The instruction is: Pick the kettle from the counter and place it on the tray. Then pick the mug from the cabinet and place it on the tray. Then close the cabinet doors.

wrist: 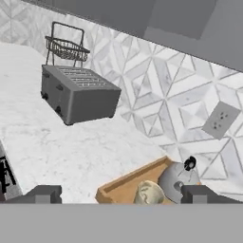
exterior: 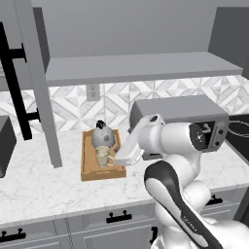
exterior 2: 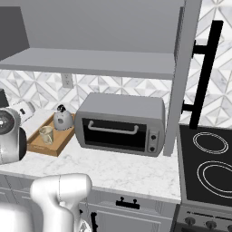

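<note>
Here, nearest to us, our gripper (wrist: 121,193) has its two dark fingertips spread as wide as they go, one at each side of the hand view, with nothing held between them. Just past them lies the tray (wrist: 124,186), a light-brown wooden rectangle with raised edges, and we take it as our landmark. In the left base view our white hand hangs just beside the tray's (exterior: 88,160) right edge.

On the tray, at its near end, stands the mug (exterior: 103,156), small, cream-beige, upright, with a side handle. Directly behind it on the same tray sits the kettle (exterior: 102,136), a rounded speckled grey-white dome with a black knob on top, close to the mug.

The tray rests on the white marble-look counter (exterior: 44,185). To the tray's right sits a grey toaster oven (exterior 2: 120,123); to its left, farther along, a grey toaster (wrist: 78,93).

Above and behind the tray we see the cabinet (exterior: 141,65) with its grey shelf bare, and a cabinet door (exterior: 34,73) standing open to the tray's left.
</note>
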Controlling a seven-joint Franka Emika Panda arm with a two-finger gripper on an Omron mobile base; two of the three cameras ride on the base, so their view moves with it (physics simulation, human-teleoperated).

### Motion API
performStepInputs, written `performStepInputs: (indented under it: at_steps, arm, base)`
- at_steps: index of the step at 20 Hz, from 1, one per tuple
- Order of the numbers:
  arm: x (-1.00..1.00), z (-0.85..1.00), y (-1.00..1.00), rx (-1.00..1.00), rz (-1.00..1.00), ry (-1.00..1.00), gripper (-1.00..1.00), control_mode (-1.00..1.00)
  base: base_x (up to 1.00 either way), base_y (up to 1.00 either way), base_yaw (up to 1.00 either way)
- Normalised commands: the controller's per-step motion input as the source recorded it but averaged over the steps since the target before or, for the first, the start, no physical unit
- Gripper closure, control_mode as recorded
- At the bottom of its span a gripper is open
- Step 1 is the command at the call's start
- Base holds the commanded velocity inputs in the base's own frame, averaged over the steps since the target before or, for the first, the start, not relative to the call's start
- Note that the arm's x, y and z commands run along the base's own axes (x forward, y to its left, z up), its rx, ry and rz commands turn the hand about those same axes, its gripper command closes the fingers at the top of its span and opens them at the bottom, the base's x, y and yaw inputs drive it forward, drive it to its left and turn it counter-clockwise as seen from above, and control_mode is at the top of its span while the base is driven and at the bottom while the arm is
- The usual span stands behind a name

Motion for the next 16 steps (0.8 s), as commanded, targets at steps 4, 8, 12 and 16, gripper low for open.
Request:
performStepInputs:
  at_steps: [4,8,12,16]
  arm:
    - [-0.47,0.58,0.00,-0.09,0.26,-0.24,-1.00,-1.00]
    - [-0.49,0.38,0.00,-0.10,0.16,-0.16,-1.00,-1.00]
    - [-0.35,0.22,0.00,-0.02,0.13,-0.09,-1.00,-1.00]
    - [-0.35,0.28,0.01,-0.01,0.15,-0.14,-1.00,-1.00]
  base:
    - [0.00,0.00,0.00]
    - [0.00,0.00,0.00]
    - [0.00,0.00,0.00]
    - [0.00,0.00,0.00]
